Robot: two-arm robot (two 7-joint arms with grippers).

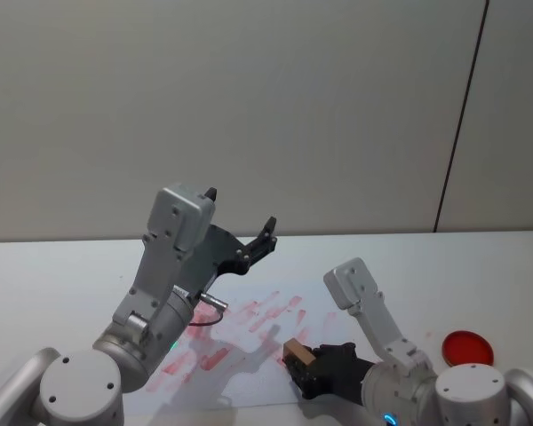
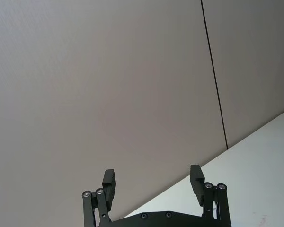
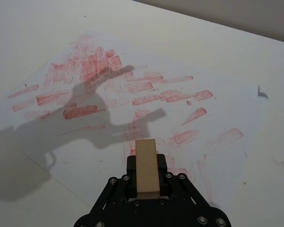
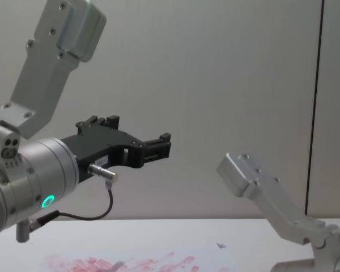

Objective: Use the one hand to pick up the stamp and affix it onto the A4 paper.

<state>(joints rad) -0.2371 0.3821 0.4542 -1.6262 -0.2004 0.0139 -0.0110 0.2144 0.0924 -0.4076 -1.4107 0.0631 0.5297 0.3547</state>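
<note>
**Speaker 1:** What is held by the black, blocky right end effector [image 3: 146, 176]?

**Speaker 2:** A small light-brown wooden block, the stamp [image 3: 146, 156], is clamped between its two jaws. The block is gripped by its sides, and its far end is seen sticking out past the fingertips.

**Speaker 1:** Where is the white A4 paper [image 3: 217, 118] found?

**Speaker 2:** It is spread flat on the white desk [image 3: 38, 28], beneath and ahead of the right end effector. The sheet is covered with red-pink oblong ink prints and smears. A small grey-blue mark [image 3: 261, 92] is seen near its far edge, beyond the end effector. The stamp is held at the near part of the sheet. Whether it is touching the paper cannot be told.

**Speaker 1:** How is the other arm placed?

**Speaker 2:** The black left end effector [image 2: 152, 176] is raised well above the desk, higher than the right end effector and to its left. Its jaws are spread wide apart and are pointed towards a plain grey wall [image 2: 109, 71].

**Speaker 1:** Is anything else seen on the desk?

**Speaker 2:** A flat red round disc [image 1: 468, 347] is laid on the desk, off the paper, well apart to the right of the right end effector.
</note>
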